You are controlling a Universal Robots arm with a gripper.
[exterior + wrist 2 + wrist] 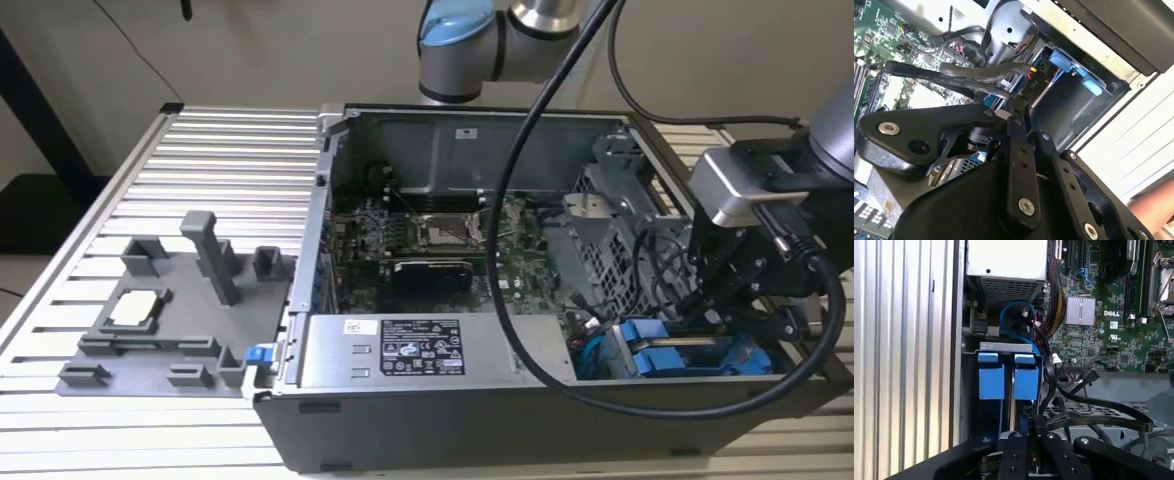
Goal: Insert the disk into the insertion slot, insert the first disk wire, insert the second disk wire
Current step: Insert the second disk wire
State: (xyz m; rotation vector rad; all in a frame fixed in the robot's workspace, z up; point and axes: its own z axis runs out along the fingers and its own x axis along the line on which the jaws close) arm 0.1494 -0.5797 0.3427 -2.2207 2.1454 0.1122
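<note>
The disk sits in the insertion slot (1004, 346) at the case's front corner, on the exterior view's right; two blue carrier ends (1026, 381) stand side by side there. In the exterior view the blue carriers (661, 352) lie just below my gripper (697, 318), which reaches down into the bay. A flat black disk wire (1094, 420) arcs over from the motherboard side and ends at my gripper (1025, 424), whose fingers are drawn together on its connector end. In the second wrist view that wire (949, 75) runs into my gripper (1015, 104) just in front of the slot (1064, 107).
A silver labelled power-supply box (427, 350) lies beside the bay. The green motherboard (1104, 315) fills the case floor, with loose black, red and yellow cables (1046, 315) between it and the bay. A grey fixture (160, 310) stands on the slatted table at the exterior view's left.
</note>
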